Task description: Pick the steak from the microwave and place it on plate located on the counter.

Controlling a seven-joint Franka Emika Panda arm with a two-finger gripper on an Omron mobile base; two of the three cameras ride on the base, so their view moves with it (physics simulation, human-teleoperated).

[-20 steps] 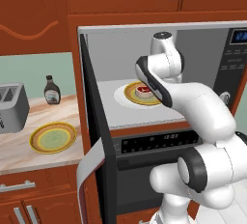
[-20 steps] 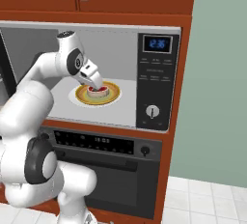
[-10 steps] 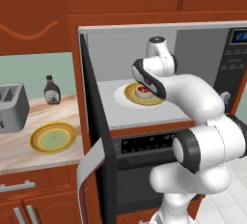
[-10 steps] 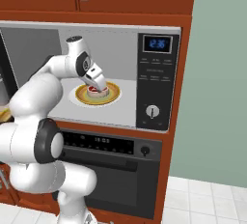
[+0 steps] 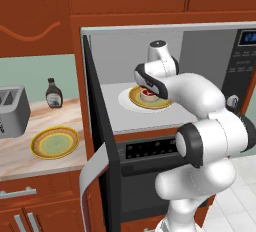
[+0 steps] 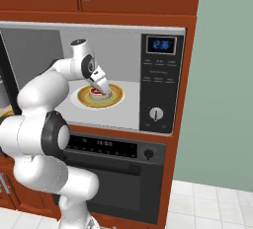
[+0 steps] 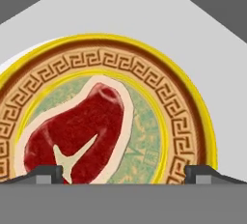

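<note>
the gripper [image 7: 123, 172] hovers spread wide just above the steak [image 7: 79, 131], which lies on a greek-key plate on a white disc [image 5: 125, 101] inside the microwave [image 6: 123, 77]. the meat sits toward one fingertip [image 7: 46, 172], so an off-centre squeeze could likely nudge it across the dish or catch only its fat edge. the white arm reaches in through the doorway, wrist bent steeply down. the target plate [image 5: 55, 142] waits on the counter [image 5: 20, 158], beside a toaster [image 5: 12, 111].
</note>
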